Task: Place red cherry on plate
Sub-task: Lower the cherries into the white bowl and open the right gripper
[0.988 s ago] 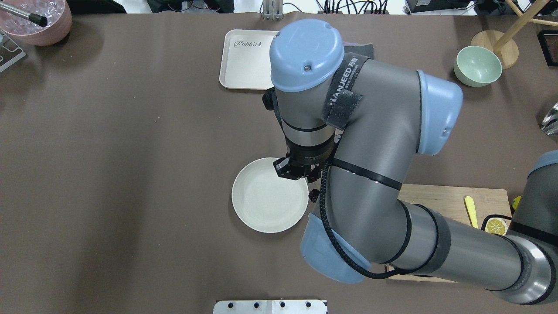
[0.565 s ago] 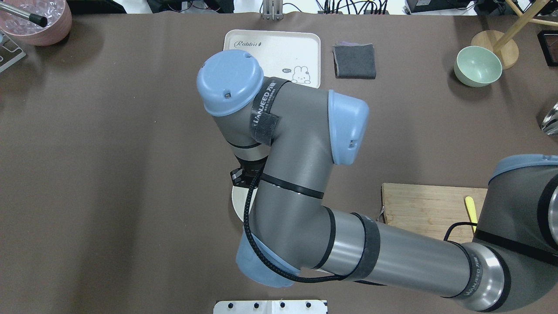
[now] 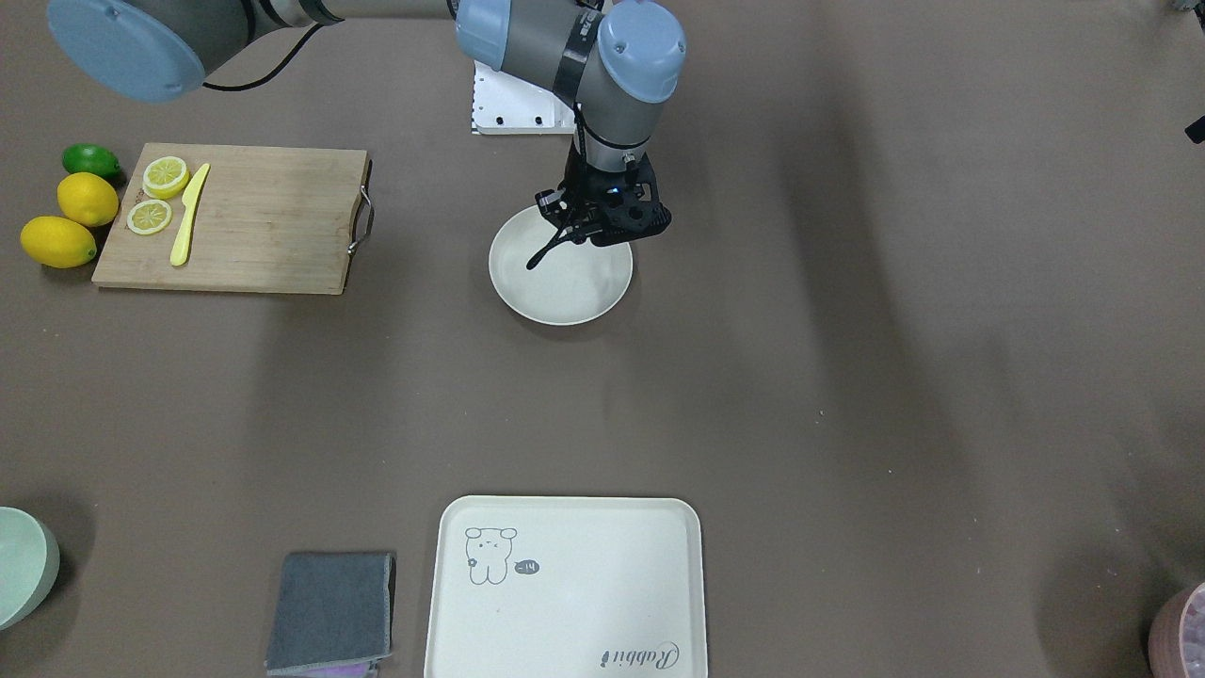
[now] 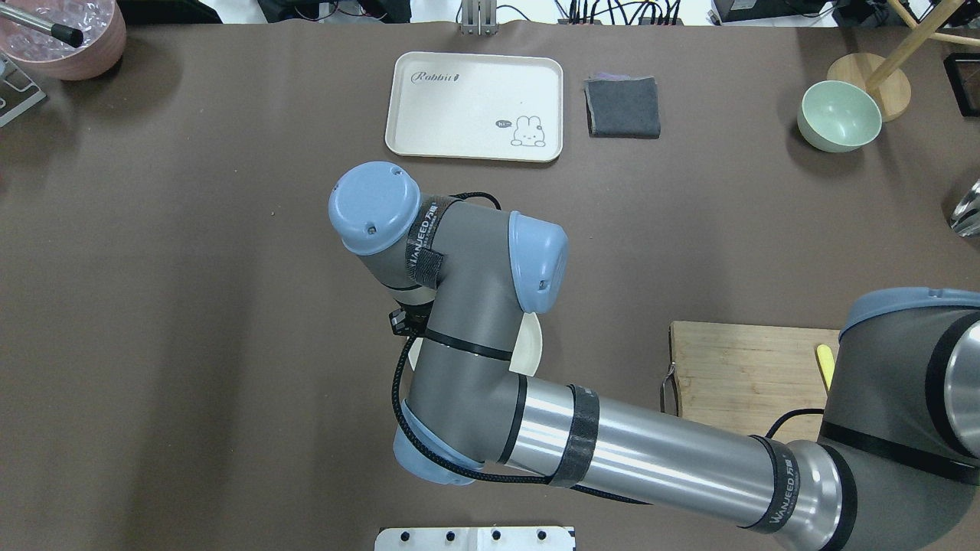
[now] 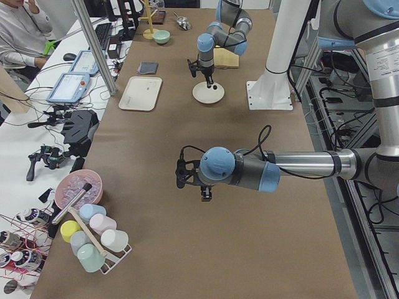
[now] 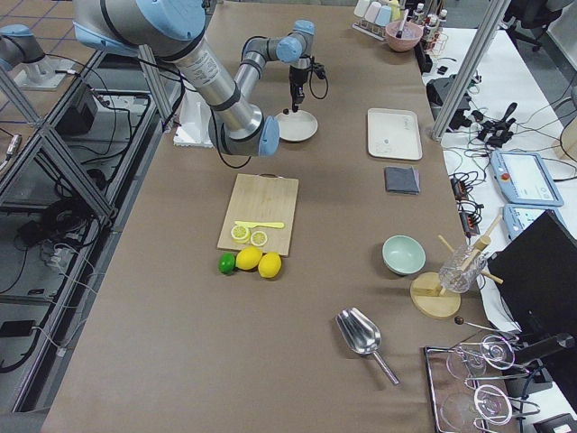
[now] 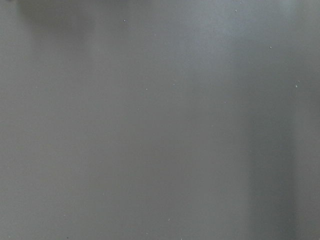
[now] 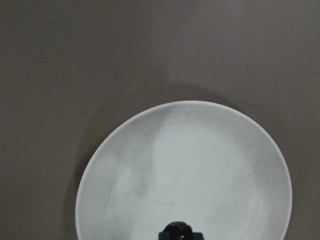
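Plate (image 8: 210, 160): rigid, smooth matte cream, shallow with a raised rim, directly below the jaws. Left gripper (image 5: 204, 194): jaw state can't tell. Right gripper (image 8: 179, 236): jaws pinched on a small dark round blob, looks like the cherry (image 8: 178, 228). My read: near weightless, glossy, slippery, flimsy stems. Grip the fruit body, light force.
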`<state>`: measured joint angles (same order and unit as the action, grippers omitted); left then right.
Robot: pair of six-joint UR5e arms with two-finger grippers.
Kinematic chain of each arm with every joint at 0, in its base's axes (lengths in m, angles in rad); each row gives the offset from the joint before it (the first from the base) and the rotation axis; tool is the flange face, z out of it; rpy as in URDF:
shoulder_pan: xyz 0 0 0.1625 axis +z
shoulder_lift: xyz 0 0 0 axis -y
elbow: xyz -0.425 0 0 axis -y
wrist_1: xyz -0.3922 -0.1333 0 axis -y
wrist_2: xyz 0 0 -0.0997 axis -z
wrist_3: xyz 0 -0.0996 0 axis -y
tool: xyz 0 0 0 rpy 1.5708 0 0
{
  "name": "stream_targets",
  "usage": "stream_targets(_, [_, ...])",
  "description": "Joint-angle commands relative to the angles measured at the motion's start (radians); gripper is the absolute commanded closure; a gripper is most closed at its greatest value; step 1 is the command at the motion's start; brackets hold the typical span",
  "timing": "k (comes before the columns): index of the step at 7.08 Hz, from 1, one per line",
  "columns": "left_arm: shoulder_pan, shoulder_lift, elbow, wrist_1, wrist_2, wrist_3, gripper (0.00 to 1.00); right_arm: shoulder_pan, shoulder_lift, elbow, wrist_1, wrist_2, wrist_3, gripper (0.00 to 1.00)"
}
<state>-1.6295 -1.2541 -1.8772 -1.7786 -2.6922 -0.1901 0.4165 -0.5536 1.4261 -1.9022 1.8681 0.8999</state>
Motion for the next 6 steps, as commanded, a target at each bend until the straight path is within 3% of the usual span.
stream_targets(1, [-0.001, -0.001, 0.003, 0.001, 0.000, 0.000, 0.02, 0.001, -0.032, -0.059, 0.098, -0.010, -0.001, 1.00])
stream_targets(3, [-0.001, -0.005, 0.013, 0.001, 0.000, 0.000, 0.02, 0.001, -0.052, -0.090, 0.156, -0.020, -0.006, 1.00])
stream_targets(4, [0.000, -0.005, 0.015, 0.002, 0.000, 0.000, 0.02, -0.001, -0.057, -0.090, 0.157, -0.020, 0.001, 0.72])
stream_targets(5, [-0.001, -0.005, 0.021, 0.002, 0.000, 0.000, 0.02, -0.001, -0.048, -0.082, 0.155, -0.020, 0.007, 0.01])
stream_targets(6, [-0.001, -0.005, 0.021, 0.002, 0.000, 0.000, 0.02, 0.002, -0.032, -0.078, 0.144, -0.017, 0.007, 0.00])
